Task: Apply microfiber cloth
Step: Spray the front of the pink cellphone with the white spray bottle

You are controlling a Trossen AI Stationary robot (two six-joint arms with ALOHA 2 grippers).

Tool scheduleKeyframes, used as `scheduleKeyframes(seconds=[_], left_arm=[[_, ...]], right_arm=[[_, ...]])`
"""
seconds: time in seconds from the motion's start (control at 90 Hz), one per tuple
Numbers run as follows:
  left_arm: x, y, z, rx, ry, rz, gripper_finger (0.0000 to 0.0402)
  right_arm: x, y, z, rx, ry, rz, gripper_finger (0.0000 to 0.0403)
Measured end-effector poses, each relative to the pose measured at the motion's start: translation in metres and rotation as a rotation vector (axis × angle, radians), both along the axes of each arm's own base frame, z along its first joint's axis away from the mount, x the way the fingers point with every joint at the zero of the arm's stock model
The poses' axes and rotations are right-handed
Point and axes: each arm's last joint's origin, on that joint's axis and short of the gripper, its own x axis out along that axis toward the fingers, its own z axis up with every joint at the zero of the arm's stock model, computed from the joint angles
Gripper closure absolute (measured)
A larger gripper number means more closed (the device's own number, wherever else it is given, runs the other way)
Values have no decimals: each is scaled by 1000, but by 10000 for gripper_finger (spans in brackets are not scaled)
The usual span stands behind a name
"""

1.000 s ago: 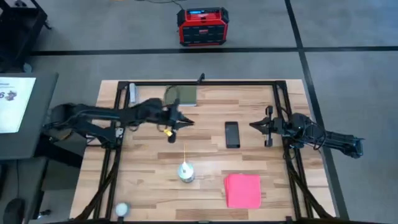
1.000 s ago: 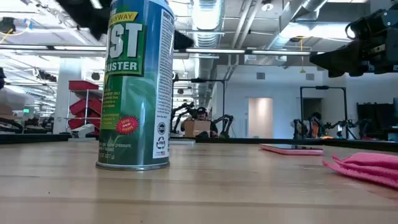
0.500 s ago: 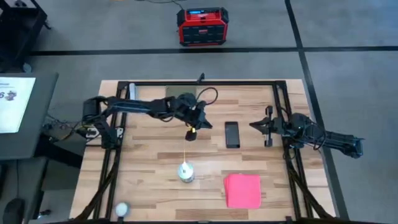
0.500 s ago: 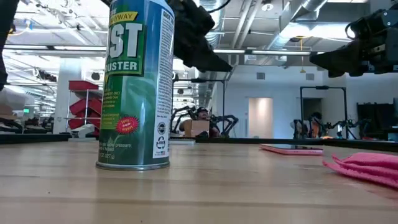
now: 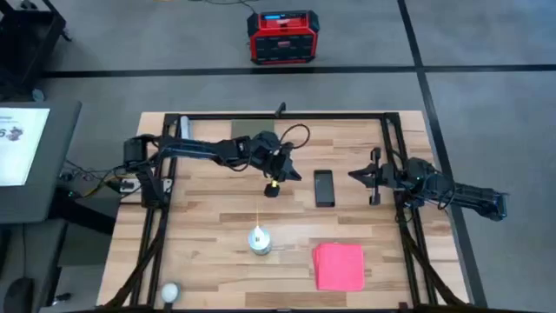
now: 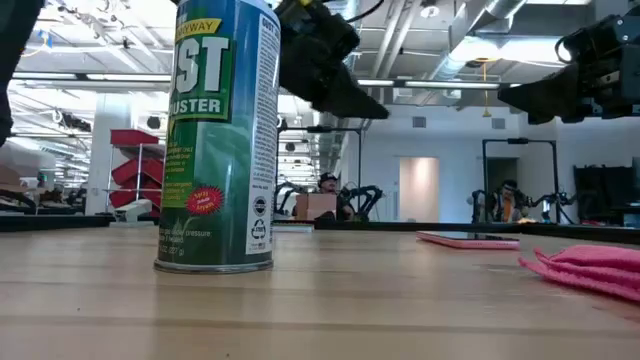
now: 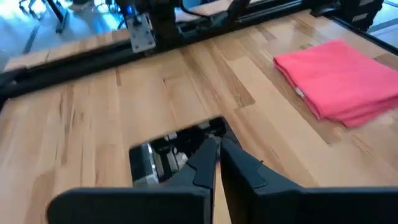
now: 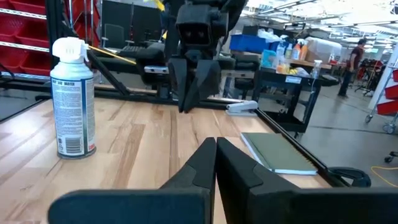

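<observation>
The microfiber cloth, a folded pinkish-red square, lies flat near the table's front right; it also shows in the left wrist view and the low view. The phone lies face up at the table's middle, its pink edge visible in the low view. My left gripper hovers shut above the wood just left of the phone, holding nothing. My right gripper waits shut, right of the phone and above the table.
A green duster can stands upright in front of my left gripper, its straw pointing toward the far edge. A dark green pad lies at the far edge. A white ball sits at the near left corner. Black frame rails border the table.
My left arm has stretched out and carried its shut gripper toward the table's right edge, from left of centre to just beside the phone. The cloth, phone and can have stayed where they were.
</observation>
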Motion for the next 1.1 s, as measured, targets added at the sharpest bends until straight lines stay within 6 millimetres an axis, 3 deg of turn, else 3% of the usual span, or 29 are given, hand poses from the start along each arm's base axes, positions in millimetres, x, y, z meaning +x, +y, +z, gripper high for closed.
scheduleKeyframes(seconds=[0.233,0.456,0.656,0.844,1.1], left_arm=[[49,-1,-22,54,30,-88,401],[77,-2,-43,82,118,-91,402],[85,3,-62,180,189,-16,402],[88,11,-67,217,173,24,402],[99,15,-107,207,197,29,402]], right_arm=[[0,0,0,0,-2,0,403],[0,0,0,-1,-5,1,403],[0,0,1,-2,-8,2,403],[0,0,1,-2,-9,2,403],[0,0,2,-5,-18,2,403]])
